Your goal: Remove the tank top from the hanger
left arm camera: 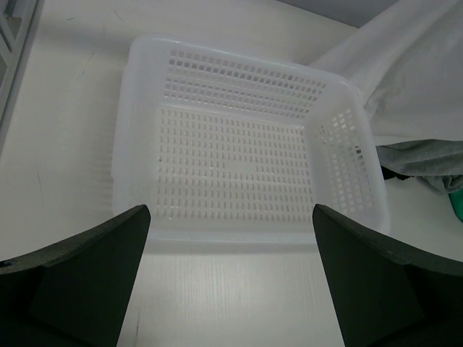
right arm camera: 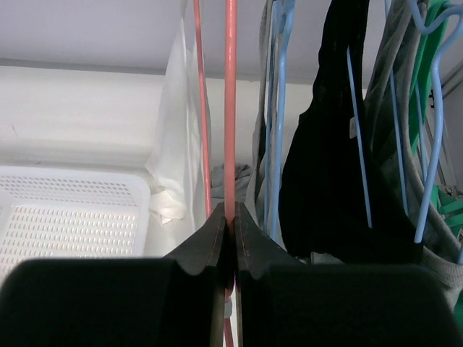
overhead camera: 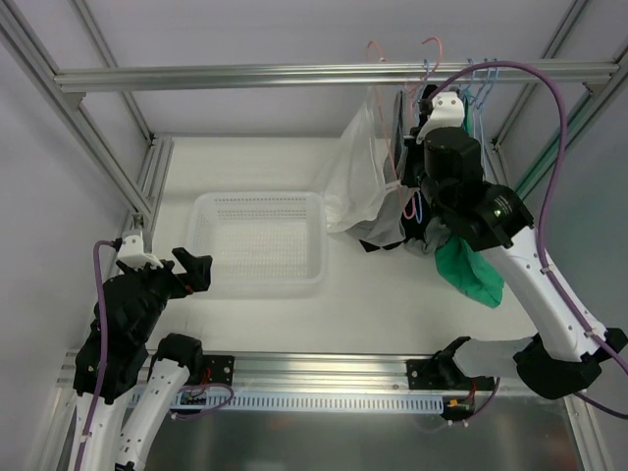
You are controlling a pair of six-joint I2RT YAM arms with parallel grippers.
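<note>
A white tank top (overhead camera: 355, 182) hangs from a pink hanger (overhead camera: 433, 47) on the rail at the back right. In the right wrist view, the pink hanger (right arm camera: 230, 108) runs straight down between my right gripper's (right arm camera: 230, 211) jaws, which are shut on its wire. The white tank top (right arm camera: 176, 137) drapes just left of that wire. My right gripper (overhead camera: 420, 116) is up among the hanging clothes. Low at the near left, my left gripper (overhead camera: 196, 270) stands wide open and empty. In its wrist view, the left gripper (left arm camera: 230, 211) faces the basket.
A white perforated basket (overhead camera: 260, 202) sits on the table left of the clothes, and its near rim (left arm camera: 239, 235) lies just ahead of the left fingers. Black (right arm camera: 340, 166), grey and green (overhead camera: 471, 270) garments hang on blue hangers (right arm camera: 281, 108) to the right of the pink one.
</note>
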